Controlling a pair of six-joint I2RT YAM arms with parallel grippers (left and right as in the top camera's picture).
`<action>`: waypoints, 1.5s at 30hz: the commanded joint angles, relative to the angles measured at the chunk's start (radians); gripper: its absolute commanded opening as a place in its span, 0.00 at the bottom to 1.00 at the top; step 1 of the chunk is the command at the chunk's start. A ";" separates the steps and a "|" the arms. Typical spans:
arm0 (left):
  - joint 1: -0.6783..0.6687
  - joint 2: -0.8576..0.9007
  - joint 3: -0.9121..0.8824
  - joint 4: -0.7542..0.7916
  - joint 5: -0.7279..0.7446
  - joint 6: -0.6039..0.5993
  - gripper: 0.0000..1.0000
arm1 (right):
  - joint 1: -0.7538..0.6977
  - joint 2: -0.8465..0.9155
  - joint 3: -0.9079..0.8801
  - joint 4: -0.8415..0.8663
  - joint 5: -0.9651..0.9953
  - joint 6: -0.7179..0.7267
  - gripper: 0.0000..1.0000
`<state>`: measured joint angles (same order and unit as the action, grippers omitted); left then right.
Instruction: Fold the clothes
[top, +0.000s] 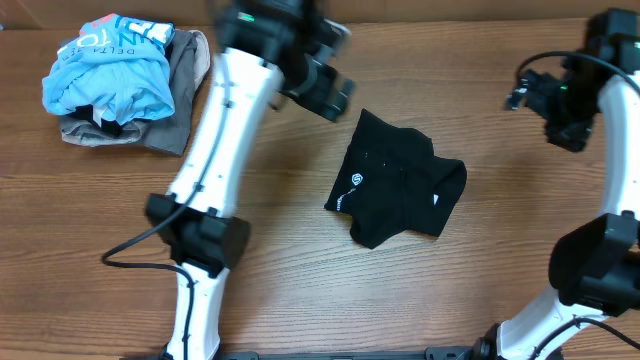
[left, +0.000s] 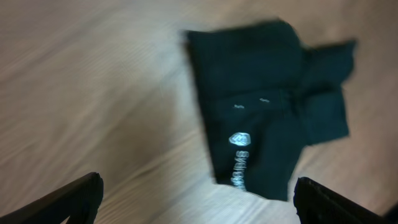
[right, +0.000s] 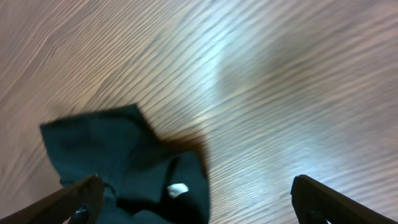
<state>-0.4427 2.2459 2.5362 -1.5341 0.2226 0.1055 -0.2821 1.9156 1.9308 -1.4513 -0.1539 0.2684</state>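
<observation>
A black garment with a small white logo (top: 395, 190) lies folded and a little rumpled at the middle of the wooden table. It also shows in the left wrist view (left: 267, 106) and in the right wrist view (right: 134, 168). My left gripper (top: 325, 90) hangs above the table, up and left of the garment, open and empty (left: 196, 202). My right gripper (top: 545, 105) hangs above the table's far right, open and empty (right: 196, 202). A pile of unfolded clothes, light blue (top: 110, 65) on top of grey-brown (top: 185, 95), sits at the far left.
Bare wood table (top: 300, 290) surrounds the garment. Both arm bases stand near the front edge, left (top: 200, 240) and right (top: 595, 265).
</observation>
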 joint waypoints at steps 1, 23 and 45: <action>-0.092 0.008 -0.099 0.027 -0.080 -0.005 1.00 | -0.055 -0.025 0.019 0.002 -0.023 -0.016 1.00; -0.150 0.008 -0.800 0.590 -0.179 -0.053 1.00 | -0.072 -0.025 0.019 -0.002 -0.043 -0.064 0.85; 0.064 0.007 -0.853 0.734 -0.607 0.010 1.00 | -0.072 -0.024 0.019 0.005 -0.044 -0.064 0.86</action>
<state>-0.4160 2.1937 1.6699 -0.7681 -0.2016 0.0669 -0.3580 1.9156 1.9308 -1.4548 -0.1871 0.2092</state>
